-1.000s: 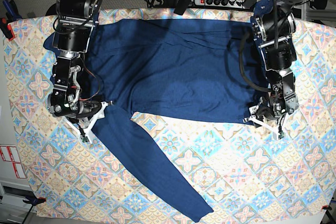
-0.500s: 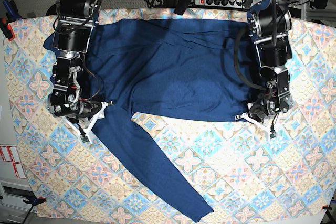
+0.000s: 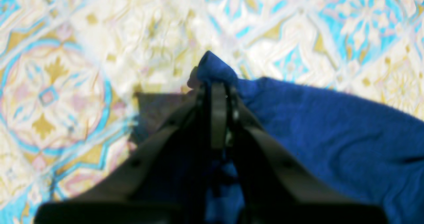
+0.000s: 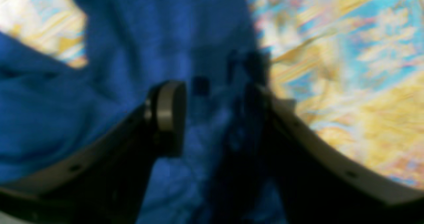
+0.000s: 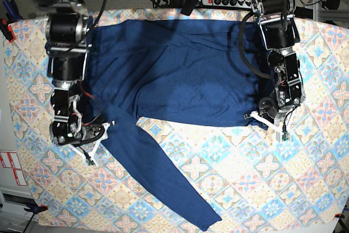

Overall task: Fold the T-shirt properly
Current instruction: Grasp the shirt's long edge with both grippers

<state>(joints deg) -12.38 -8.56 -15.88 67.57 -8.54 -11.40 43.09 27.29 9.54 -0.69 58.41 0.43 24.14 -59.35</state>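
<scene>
The navy T-shirt (image 5: 180,75) lies spread flat on the patterned tablecloth (image 5: 262,178), one long sleeve (image 5: 158,178) running diagonally toward the front edge. My left gripper (image 5: 267,123) is at the shirt's lower right hem corner. In the left wrist view it (image 3: 216,85) is shut on a pinched peak of the T-shirt (image 3: 331,131). My right gripper (image 5: 99,141) stands open over the top of the sleeve. In the right wrist view its fingers (image 4: 169,101) straddle blue T-shirt fabric (image 4: 159,28), with the gripper (image 4: 212,98) half open.
A power strip (image 5: 229,1) and cables lie by the table's front left corner. A red clamp (image 5: 5,25) holds the cloth at the left edge. White labels (image 5: 11,167) sit beside the table's left side.
The left gripper has closed on the hem corner and shifted slightly left. The right arm has moved down toward the front, along the sleeve, still open.
</scene>
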